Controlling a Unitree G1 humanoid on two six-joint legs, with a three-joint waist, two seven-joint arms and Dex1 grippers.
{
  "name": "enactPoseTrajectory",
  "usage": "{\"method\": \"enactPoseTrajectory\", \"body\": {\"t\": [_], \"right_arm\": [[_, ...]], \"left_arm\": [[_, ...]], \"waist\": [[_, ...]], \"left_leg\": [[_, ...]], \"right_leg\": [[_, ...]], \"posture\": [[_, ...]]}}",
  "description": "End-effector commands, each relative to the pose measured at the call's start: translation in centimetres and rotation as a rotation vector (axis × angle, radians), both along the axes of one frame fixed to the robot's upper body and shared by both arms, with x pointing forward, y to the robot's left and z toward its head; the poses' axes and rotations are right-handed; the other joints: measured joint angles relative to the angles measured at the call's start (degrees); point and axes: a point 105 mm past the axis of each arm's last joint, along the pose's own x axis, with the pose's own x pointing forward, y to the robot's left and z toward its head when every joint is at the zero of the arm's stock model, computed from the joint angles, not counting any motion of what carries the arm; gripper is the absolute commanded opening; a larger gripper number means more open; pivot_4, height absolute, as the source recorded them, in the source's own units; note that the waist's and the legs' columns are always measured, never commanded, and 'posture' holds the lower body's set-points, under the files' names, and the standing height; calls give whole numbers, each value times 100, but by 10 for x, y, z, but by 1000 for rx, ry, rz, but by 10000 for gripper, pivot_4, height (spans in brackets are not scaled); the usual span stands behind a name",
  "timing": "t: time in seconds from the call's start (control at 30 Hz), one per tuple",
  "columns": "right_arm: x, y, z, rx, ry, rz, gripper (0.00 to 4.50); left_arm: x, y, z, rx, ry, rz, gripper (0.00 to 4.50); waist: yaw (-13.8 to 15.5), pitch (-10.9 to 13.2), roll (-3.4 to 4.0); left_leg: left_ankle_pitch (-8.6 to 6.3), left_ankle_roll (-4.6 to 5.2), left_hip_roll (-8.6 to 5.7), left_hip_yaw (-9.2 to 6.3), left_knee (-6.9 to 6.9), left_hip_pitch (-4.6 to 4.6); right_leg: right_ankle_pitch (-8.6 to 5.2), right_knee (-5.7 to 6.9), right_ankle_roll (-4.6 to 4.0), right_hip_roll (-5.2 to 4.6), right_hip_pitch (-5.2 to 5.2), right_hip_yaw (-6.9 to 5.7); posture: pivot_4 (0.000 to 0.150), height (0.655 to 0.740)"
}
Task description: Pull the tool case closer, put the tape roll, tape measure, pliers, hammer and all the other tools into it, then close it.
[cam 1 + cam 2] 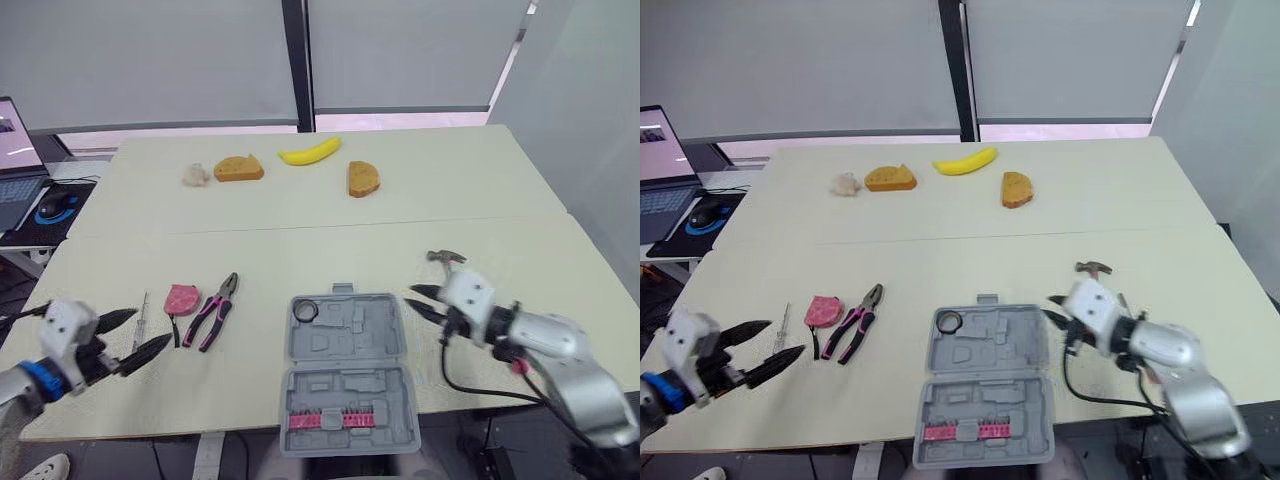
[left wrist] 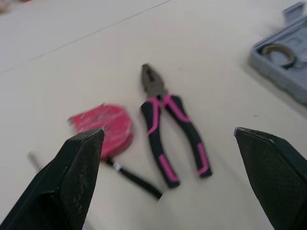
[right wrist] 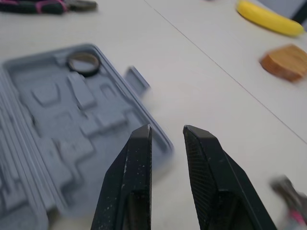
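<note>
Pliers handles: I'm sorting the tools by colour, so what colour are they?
The pliers have black handles with pink stripes, clearest in the left wrist view.

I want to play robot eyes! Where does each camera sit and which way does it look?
Eye views: on the head, looking forward and down at the table; left gripper and right gripper show.
Left wrist view: on the left wrist, looking along its open fingers at the pliers and tape measure.
Right wrist view: on the right wrist, looking along its fingers over the tool case toward the banana.
Shared: both wrist views show the tape roll lying in the tool case.
</note>
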Motion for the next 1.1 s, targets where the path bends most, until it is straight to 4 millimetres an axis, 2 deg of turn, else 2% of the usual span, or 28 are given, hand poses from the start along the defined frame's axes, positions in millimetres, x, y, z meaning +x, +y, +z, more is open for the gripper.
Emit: {"method": "enactPoseTrajectory", "body": {"t": [0.03,0.1,0.13,0.27,0.4,0.7,0.8,0.87,1.1], "right_arm": [[-18,-37,14,-27,3,-93,15306],[-36,-65,13,-71,67,-141,19080],[-41,-73,13,-82,87,-151,21425],[-56,-115,20,-178,170,-187,31234],[-58,-130,27,-224,217,-175,44278],[-53,-133,28,-259,234,-148,44931],[-48,-126,32,-255,206,-120,44931],[-44,-113,36,-245,191,-69,44931],[-36,-29,58,-149,109,236,44931]], "left_arm": [[-18,32,3,42,18,86,45000],[-32,45,0,65,79,84,45000],[-36,48,0,72,97,76,45000],[-39,64,7,119,152,40,45000],[-34,68,9,118,164,26,45000],[-27,63,8,100,157,26,45000],[-27,62,8,95,158,34,45000],[-27,61,7,82,152,51,45000],[-21,33,-4,-34,77,158,45000]], "waist": [[17,-1,-2],[41,-3,-6],[55,-3,-6],[128,-6,-9],[149,-9,-12],[139,-9,-13],[139,-9,-13],[138,-9,-13],[135,-7,-13]], "left_leg": [[0,0,1,-1,0,3],[-1,0,2,-3,-1,5],[-1,0,3,-3,-2,5],[-1,1,10,-4,-5,20],[-4,4,9,0,-6,22],[-18,14,9,5,-10,8],[-18,14,9,5,-10,9],[-18,14,9,5,-9,9],[-18,14,10,7,-7,8]], "right_leg": [[0,-1,0,0,4,-3],[-1,-10,-2,0,13,-5],[-1,-20,-2,0,16,-7],[4,-66,-6,-1,50,-17],[7,-82,-9,-9,51,-15],[8,-82,-11,-11,46,-13],[8,-82,-11,-11,46,-13],[8,-82,-11,-11,47,-12],[8,-82,-11,-13,45,-9]], "posture": [[1500,7400],[1500,7400],[1500,7400],[1500,7400],[1500,7400],[1500,7400],[1500,7400],[1500,7400],[1500,7400]]}}
